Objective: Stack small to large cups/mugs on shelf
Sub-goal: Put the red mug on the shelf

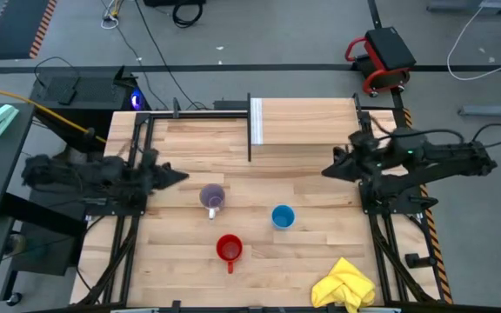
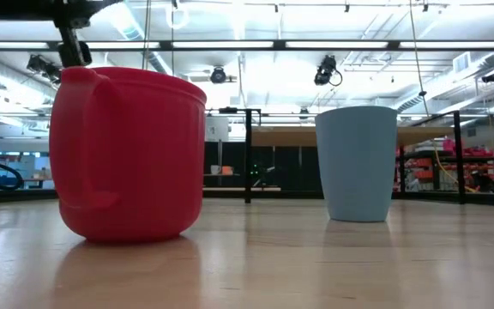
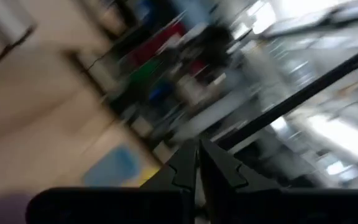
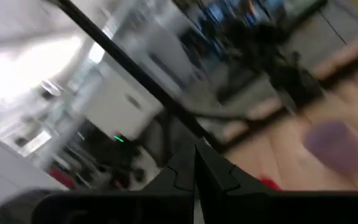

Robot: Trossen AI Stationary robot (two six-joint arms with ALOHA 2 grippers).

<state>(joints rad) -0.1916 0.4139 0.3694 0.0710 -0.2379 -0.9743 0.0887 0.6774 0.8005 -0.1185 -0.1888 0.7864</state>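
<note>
Three cups stand upright on their bases on the tabletop: a purple mug (image 1: 212, 197) with a pale handle, a blue cup (image 1: 283, 216) (image 2: 356, 163) to its right, and a red mug (image 1: 229, 249) (image 2: 127, 154) nearest the near edge. The shelf (image 1: 307, 122) is a raised light board at the far side, with a white upright panel (image 1: 255, 122). My left gripper (image 1: 183, 176) (image 3: 197, 163) is shut, just left of the purple mug, above the table. My right gripper (image 1: 325, 171) (image 4: 196, 163) is shut, in the air near the shelf's near right corner.
A crumpled yellow cloth (image 1: 344, 284) lies at the table's near right corner. Black frame rails run along the table's left side (image 1: 133, 209) and right side (image 1: 377, 209). Bare wood lies between the cups and the shelf.
</note>
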